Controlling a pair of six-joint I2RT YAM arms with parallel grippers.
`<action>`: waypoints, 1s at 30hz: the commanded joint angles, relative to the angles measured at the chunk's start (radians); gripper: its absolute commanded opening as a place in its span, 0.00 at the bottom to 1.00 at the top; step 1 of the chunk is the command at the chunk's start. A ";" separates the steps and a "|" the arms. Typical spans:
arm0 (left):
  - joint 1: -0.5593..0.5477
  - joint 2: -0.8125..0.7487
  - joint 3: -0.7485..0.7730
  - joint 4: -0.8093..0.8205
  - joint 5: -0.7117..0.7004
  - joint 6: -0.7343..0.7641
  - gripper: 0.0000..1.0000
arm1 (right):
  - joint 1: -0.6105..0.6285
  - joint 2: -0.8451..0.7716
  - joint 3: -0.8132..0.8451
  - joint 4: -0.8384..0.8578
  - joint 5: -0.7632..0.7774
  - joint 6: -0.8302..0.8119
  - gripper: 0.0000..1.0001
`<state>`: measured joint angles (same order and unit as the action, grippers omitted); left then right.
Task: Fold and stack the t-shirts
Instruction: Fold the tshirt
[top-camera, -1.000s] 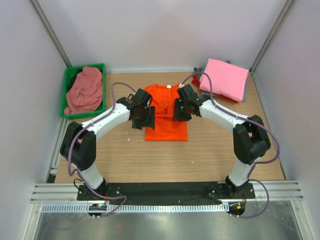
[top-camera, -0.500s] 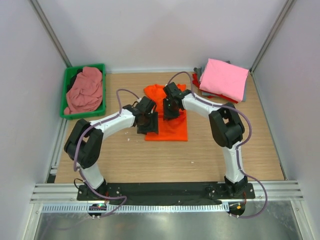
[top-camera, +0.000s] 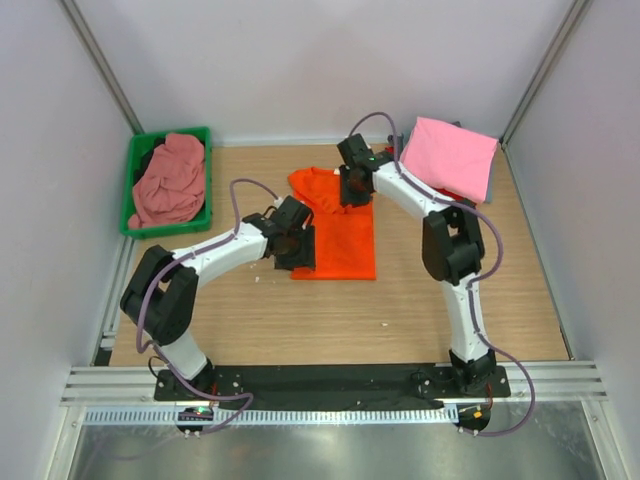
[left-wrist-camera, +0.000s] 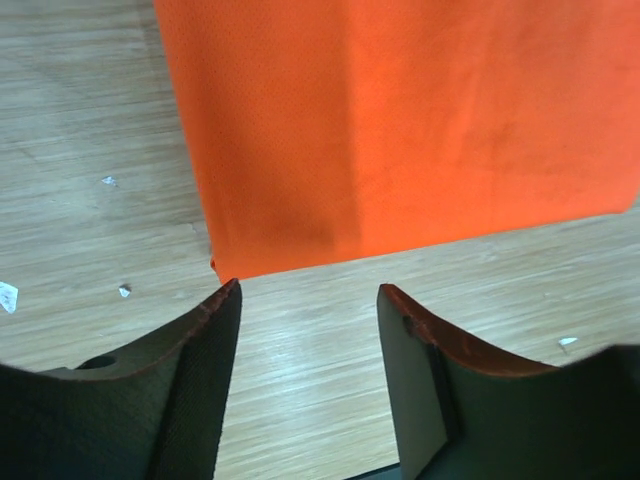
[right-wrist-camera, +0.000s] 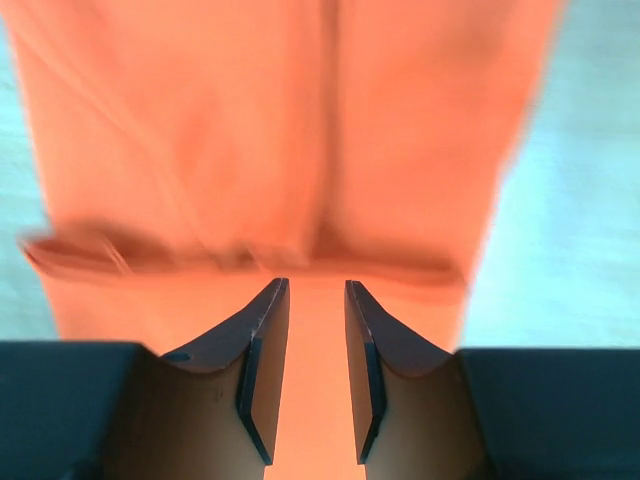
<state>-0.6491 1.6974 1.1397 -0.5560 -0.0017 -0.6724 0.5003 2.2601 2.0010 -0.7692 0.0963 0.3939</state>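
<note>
Left pincer (left-wrist-camera: 310, 290) open and empty over pale wooden table (left-wrist-camera: 90, 130), bright orange cloth t-shirt (left-wrist-camera: 400, 120) just ahead of it, right pincer (right-wrist-camera: 316, 285) narrowly parted above that shirt, grip unclear

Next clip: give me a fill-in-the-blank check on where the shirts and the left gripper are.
1. The dusty-pink t-shirt lies crumpled inside the ____ bin.
2. The pink t-shirt lies at the far ____ corner of the table.
3. The left gripper hovers, jaws ____, at the near edge of the orange t-shirt.
Missing words: green; right; open.
</note>
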 joint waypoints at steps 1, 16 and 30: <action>-0.007 -0.082 -0.004 -0.004 -0.050 0.005 0.57 | 0.006 -0.238 -0.207 0.069 0.007 0.006 0.35; -0.014 -0.013 -0.038 0.096 -0.054 0.004 0.43 | 0.007 -0.669 -1.001 0.424 -0.241 0.177 0.29; -0.015 0.041 -0.141 0.169 -0.044 -0.018 0.40 | 0.006 -0.657 -1.193 0.504 -0.205 0.210 0.27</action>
<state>-0.6594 1.7226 1.0279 -0.4404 -0.0395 -0.6773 0.5068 1.6005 0.8433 -0.3283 -0.1104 0.5766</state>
